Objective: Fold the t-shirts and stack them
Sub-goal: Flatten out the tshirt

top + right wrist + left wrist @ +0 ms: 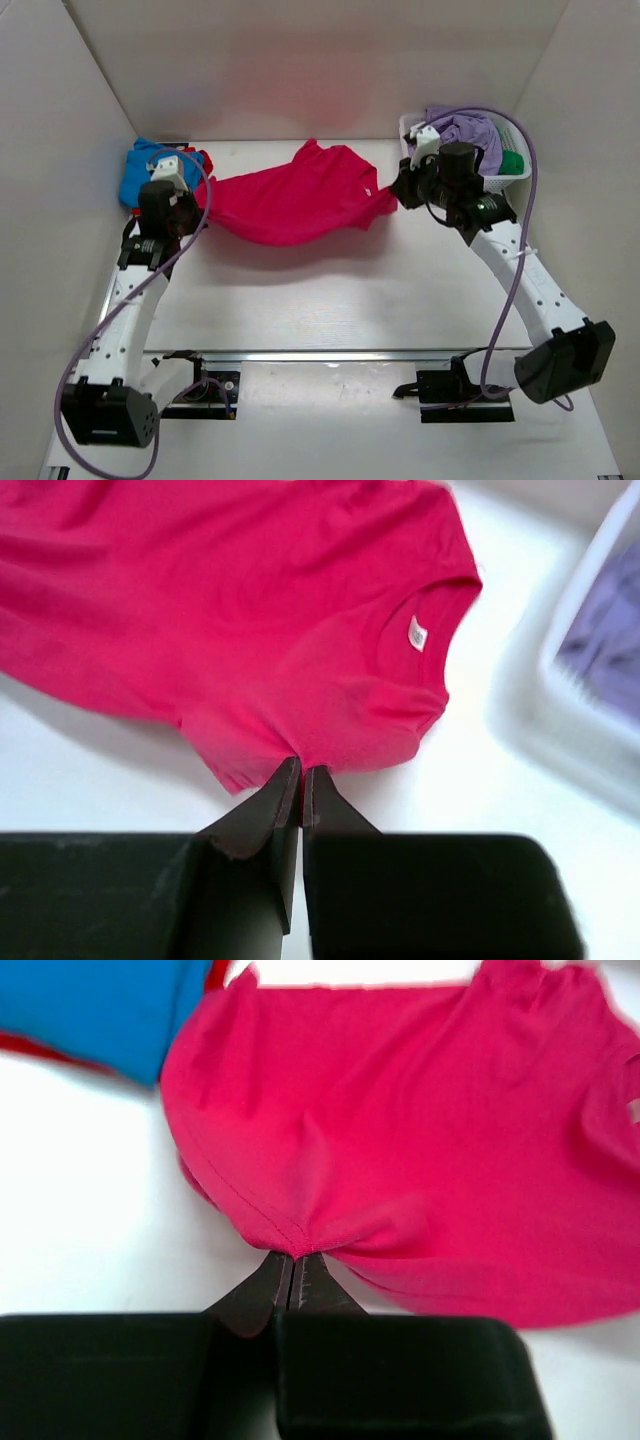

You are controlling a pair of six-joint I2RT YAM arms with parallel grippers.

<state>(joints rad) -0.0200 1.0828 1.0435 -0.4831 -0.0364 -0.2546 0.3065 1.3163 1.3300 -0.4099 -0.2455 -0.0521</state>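
A crimson-pink t-shirt [295,200] hangs stretched between my two grippers above the table. My left gripper [203,200] is shut on its hem edge, seen in the left wrist view [293,1254]. My right gripper [395,190] is shut on its edge near a sleeve and the collar, seen in the right wrist view [301,765]. A bright blue t-shirt [140,172] lies folded on a red t-shirt [203,159] at the back left. A lavender t-shirt [465,130] and a green t-shirt [512,163] lie in the basket.
A white latticed basket [512,180] stands at the back right, close behind my right arm; its rim shows in the right wrist view [585,630]. White walls enclose the table on three sides. A metal rail [330,354] runs across the front.
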